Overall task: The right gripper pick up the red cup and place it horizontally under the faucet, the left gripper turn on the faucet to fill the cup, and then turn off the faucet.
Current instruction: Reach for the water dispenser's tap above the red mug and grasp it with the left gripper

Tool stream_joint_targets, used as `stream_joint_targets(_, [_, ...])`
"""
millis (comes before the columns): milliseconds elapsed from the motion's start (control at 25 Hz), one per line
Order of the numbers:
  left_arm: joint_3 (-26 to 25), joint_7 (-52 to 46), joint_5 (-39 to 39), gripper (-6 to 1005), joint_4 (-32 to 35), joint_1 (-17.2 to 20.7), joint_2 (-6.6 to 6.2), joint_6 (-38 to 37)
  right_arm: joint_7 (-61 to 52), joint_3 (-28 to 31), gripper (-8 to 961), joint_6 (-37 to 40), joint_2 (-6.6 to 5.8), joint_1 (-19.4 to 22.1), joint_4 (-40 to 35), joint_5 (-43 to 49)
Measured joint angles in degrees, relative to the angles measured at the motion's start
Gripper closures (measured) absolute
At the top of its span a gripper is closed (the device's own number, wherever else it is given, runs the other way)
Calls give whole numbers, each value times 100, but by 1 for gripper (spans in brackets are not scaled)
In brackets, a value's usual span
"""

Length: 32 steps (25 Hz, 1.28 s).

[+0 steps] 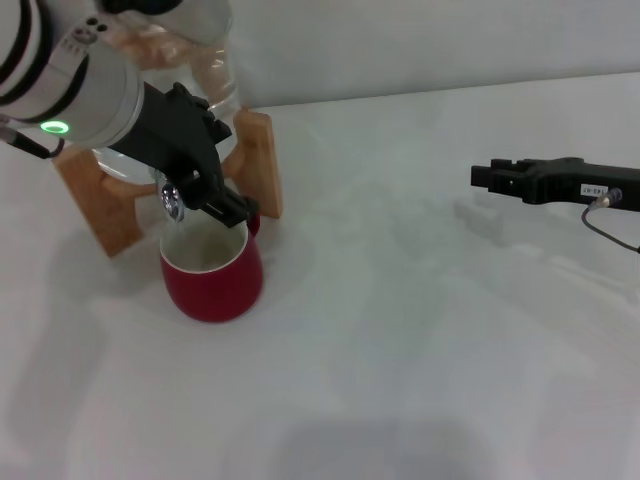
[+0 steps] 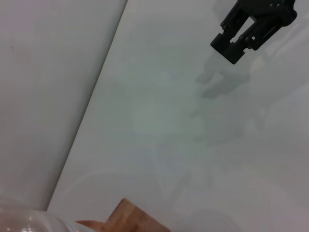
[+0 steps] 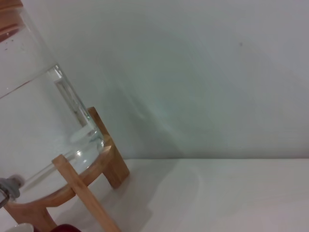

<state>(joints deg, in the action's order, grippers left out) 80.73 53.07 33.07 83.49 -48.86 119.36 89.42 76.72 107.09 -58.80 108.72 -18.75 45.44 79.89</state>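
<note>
The red cup (image 1: 212, 268) stands upright on the white surface (image 1: 420, 330) directly under the faucet (image 1: 173, 203), while the left claw (image 1: 205, 190) sits at the faucet's lever with its fingers wide open, though whether they truly grip the lever cannot be told. The right claw (image 1: 487, 179) hovers well apart over the surface, holding nothing, fingers part open. The risk is overflow or a knocked cup: if the lever is closed late the cup floods, and the left claw's fingertip near the rim could tip it while turning.
</note>
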Motion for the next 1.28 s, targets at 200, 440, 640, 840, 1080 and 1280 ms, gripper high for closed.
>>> stream_joint_targets(200, [66,10,14,123,-26,-9,0,-4,6,44,551,0,0,-3,-14,0])
stream_joint_targets(440, [85,25,31,123,-59,-10,0,56,9,49,551,2,-1,-1,-18,0])
stream_joint_targets(640, [93,24,22,123,-58,-10,0,132,9,50,551,2,-6,-4,-19,0])
stream_joint_targets(840, [130,-1,9,123,-38,-11,-2,213,5,49,551,1,-9,-5,-19,0])
stream_joint_targets(1080, [135,-11,3,123,-12,-10,-8,292,3,49,551,5,-17,0,-18,0])
stream_joint_targets(1280, [143,-19,3,123,12,-9,-8,352,1,49,551,3,-22,-33,-84,0])
